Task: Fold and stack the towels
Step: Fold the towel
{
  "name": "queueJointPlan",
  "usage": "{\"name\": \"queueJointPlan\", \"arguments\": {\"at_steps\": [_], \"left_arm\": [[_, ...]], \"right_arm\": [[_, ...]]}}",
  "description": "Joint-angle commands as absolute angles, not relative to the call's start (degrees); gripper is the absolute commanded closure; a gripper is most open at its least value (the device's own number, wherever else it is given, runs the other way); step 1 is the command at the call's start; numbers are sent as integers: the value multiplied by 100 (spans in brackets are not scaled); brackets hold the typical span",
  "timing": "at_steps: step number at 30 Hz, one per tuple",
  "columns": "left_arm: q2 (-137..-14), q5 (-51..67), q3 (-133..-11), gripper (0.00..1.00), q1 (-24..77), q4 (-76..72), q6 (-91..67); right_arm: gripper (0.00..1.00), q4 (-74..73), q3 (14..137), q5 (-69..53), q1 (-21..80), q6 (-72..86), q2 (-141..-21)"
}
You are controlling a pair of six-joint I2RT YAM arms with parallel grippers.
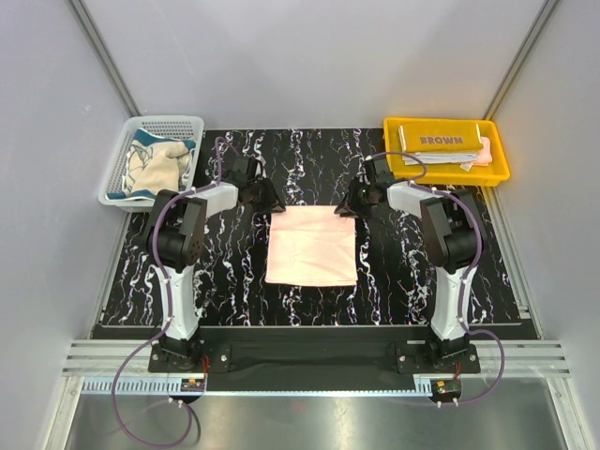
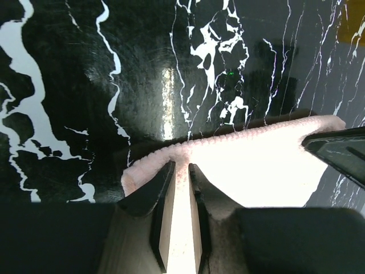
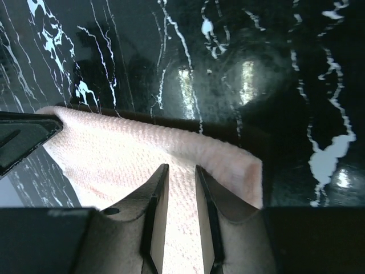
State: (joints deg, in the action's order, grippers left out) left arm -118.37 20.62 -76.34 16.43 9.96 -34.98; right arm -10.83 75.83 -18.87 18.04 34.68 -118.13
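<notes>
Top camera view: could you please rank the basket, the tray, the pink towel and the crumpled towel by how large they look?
1. The basket and the tray: too alike to rank.
2. The pink towel, slightly smaller.
3. The crumpled towel in the basket, smallest.

A robotics lab cell: plain grey walls (image 1: 309,56), aluminium rails (image 1: 319,356), two robot arms (image 1: 180,253) bolted beside a black marbled tabletop (image 1: 234,281).
</notes>
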Motion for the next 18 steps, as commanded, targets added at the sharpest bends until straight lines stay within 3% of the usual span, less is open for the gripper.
{"name": "queueJointPlan", "arguments": {"at_steps": [1, 14, 18], "left_arm": [[-11962, 1714, -7761, 78, 1538, 1160, -3437], [-11865, 1960, -8094, 78, 1477, 1309, -3340], [-11725, 2126, -8261, 73, 1477, 1274, -3305]], "right_arm": [[67, -1152, 7392, -2011, 1565, 3428, -11514], [67, -1169, 7383, -2487, 1011, 3559, -11382], [67, -1213, 7444, -2408, 1011, 3533, -11241]]}}
